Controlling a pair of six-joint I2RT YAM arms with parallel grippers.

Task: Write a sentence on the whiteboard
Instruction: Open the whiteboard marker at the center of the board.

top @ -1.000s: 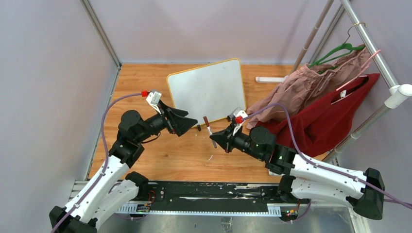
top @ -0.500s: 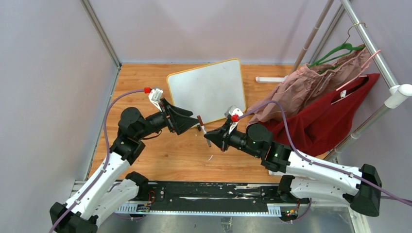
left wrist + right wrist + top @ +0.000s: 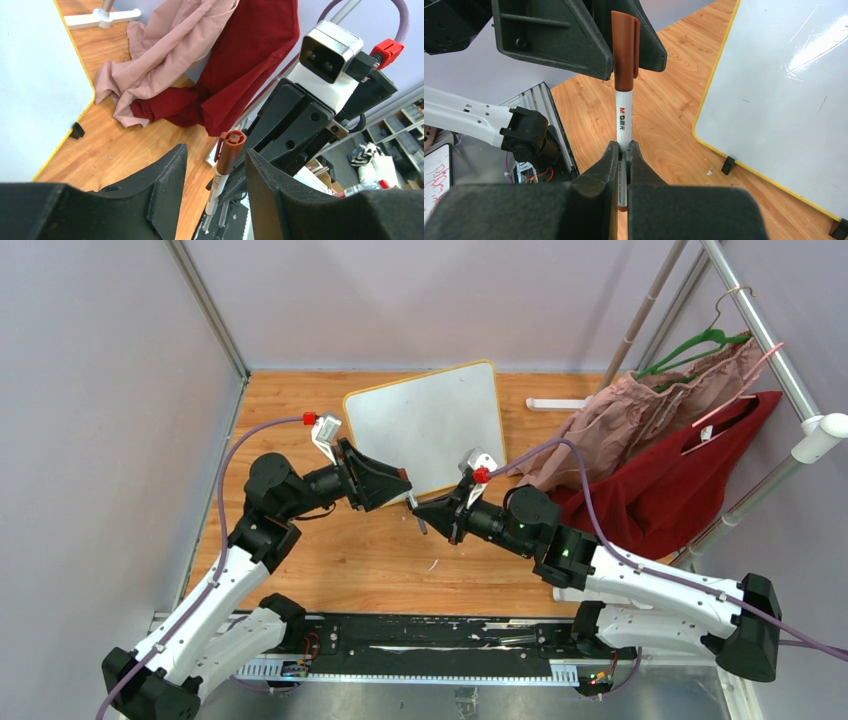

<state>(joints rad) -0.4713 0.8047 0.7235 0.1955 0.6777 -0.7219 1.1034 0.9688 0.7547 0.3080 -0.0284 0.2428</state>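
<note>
Whiteboard lies just beyond right claw clamped on marker.

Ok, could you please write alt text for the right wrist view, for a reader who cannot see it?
The right end effector grips a white marker upright by its barrel, and the fingers of the open left end effector flank its brown cap. A blank yellow-framed whiteboard sits to the right on the wooden table.
</note>
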